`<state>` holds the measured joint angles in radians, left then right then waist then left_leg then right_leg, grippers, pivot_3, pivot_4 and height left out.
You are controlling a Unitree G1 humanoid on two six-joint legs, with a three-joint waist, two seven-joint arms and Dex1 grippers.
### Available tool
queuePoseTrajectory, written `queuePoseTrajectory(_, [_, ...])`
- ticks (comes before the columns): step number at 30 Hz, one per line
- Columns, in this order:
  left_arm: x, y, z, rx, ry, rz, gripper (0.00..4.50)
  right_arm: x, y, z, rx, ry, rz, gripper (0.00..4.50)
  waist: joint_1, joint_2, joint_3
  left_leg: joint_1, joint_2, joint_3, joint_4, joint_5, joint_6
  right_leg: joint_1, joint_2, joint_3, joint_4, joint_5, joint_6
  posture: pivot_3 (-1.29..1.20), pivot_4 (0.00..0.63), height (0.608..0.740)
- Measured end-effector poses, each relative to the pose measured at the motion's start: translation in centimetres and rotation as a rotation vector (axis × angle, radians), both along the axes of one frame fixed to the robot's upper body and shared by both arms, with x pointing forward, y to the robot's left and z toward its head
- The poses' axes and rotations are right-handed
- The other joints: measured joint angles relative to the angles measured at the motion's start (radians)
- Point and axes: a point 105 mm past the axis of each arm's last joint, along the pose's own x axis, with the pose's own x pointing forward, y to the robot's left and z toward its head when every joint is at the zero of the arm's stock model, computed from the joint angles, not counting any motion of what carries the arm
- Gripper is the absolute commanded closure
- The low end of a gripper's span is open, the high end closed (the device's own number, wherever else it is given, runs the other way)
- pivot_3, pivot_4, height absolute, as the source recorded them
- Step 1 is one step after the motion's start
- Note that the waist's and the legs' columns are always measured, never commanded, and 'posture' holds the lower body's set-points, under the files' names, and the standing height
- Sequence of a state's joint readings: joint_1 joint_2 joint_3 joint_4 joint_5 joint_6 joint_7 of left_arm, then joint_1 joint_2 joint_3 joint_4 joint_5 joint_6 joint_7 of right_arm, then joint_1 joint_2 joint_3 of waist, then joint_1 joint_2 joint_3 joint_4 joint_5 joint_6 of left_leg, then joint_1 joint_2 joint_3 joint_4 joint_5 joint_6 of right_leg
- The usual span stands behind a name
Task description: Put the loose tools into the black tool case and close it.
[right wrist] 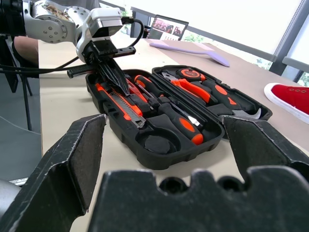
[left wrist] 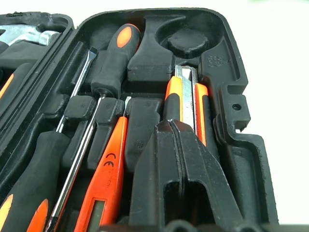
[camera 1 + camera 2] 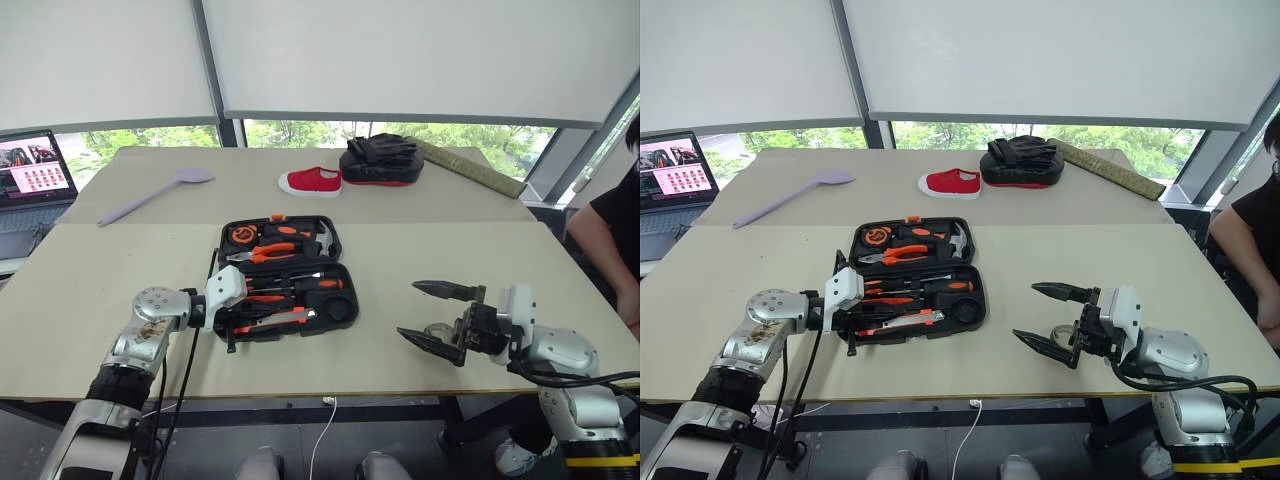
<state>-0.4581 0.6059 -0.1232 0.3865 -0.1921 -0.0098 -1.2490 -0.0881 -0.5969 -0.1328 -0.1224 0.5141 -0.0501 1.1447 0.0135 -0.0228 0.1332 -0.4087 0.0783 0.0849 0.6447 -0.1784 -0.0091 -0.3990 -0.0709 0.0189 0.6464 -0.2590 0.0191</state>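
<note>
The black tool case [image 3: 343,312] lies open at the table's middle, with both halves flat. Pliers, a hammer and a tape measure fill the far half. In the near half lie orange-and-black screwdrivers [image 2: 116,58], a slim orange screwdriver [image 2: 108,169] and the utility knife [image 2: 186,89]. My left gripper [image 3: 240,315] is shut with nothing in it. Its tips [image 2: 173,126] are down in the near half, right at the knife; I cannot tell if they touch. My right gripper [image 3: 408,310] stands open and empty just above the table, to the right of the case.
On the far table lie a red shoe [image 3: 310,181], a black padded mitt [image 3: 380,160], a lilac spoon [image 3: 155,195] and a long khaki strip [image 3: 470,167]. A laptop [image 3: 35,170] stands at the far left. A person [image 3: 615,240] sits at the right edge.
</note>
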Motion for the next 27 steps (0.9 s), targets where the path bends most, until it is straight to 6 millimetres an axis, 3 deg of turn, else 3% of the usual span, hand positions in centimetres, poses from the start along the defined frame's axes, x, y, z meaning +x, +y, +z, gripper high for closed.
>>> queuePoseTrajectory(13, [0.1, -0.3, 0.0, -0.019, 0.019, 0.013, 4.48, -0.3, -0.5, 0.0, -0.007, 0.001, -0.035, 0.0, -0.001, 0.0, 0.0, 0.0, -0.002, 0.0, -0.002, 0.0, 0.0, 0.0, -0.003, 0.0, -0.001, -0.002, 0.002, 0.0, 0.15, 0.74])
queuePoseTrajectory(17, [-0.6, -0.7, 1.0, -0.158, 0.031, 0.0, 3.49, -0.8, -1.9, 0.6, -0.011, -0.012, -0.089, 0.0, 0.001, -0.004, 0.003, -0.009, -0.004, 0.0, -0.002, 0.0, 0.001, -0.007, -0.005, 0.0, -0.001, 0.001, 0.006, 0.0, 0.15, 0.74])
queuePoseTrajectory(19, [-0.9, -0.8, 2.8, -0.233, 0.004, -0.02, 2.95, -1.2, -3.2, 0.7, -0.032, -0.01, -0.138, 0.0, 0.001, -0.006, 0.004, -0.013, -0.004, -0.001, -0.002, -0.001, 0.001, -0.009, -0.005, -0.002, -0.002, 0.003, 0.005, 0.0, 0.15, 0.74])
queuePoseTrajectory(23, [-1.8, -0.1, 6.7, -0.316, -0.073, -0.058, 1.37, -2.6, -6.0, 0.1, -0.079, 0.029, -0.238, 0.0, -0.002, -0.007, 0.005, -0.014, -0.004, -0.002, -0.002, -0.003, 0.004, -0.009, -0.005, -0.002, -0.005, 0.004, 0.003, 0.0, 0.15, 0.74])
queuePoseTrajectory(26, [-3.7, 0.8, 6.6, -0.315, -0.048, -0.085, 0.17, -4.6, -9.2, -1.6, -0.141, 0.082, -0.374, 0.0, -0.004, -0.007, 0.005, -0.012, -0.004, -0.001, -0.003, -0.005, 0.003, -0.008, -0.005, -0.002, -0.005, 0.0, 0.005, 0.0, 0.15, 0.74])
queuePoseTrajectory(27, [-4.4, 1.5, 6.0, -0.312, -0.029, -0.078, 0.07, -5.2, -10.6, -2.2, -0.166, 0.101, -0.435, 0.0, -0.006, -0.007, 0.005, -0.012, -0.004, -0.001, -0.003, -0.005, 0.003, -0.008, -0.005, -0.002, -0.005, 0.0, 0.005, 0.0, 0.15, 0.74])
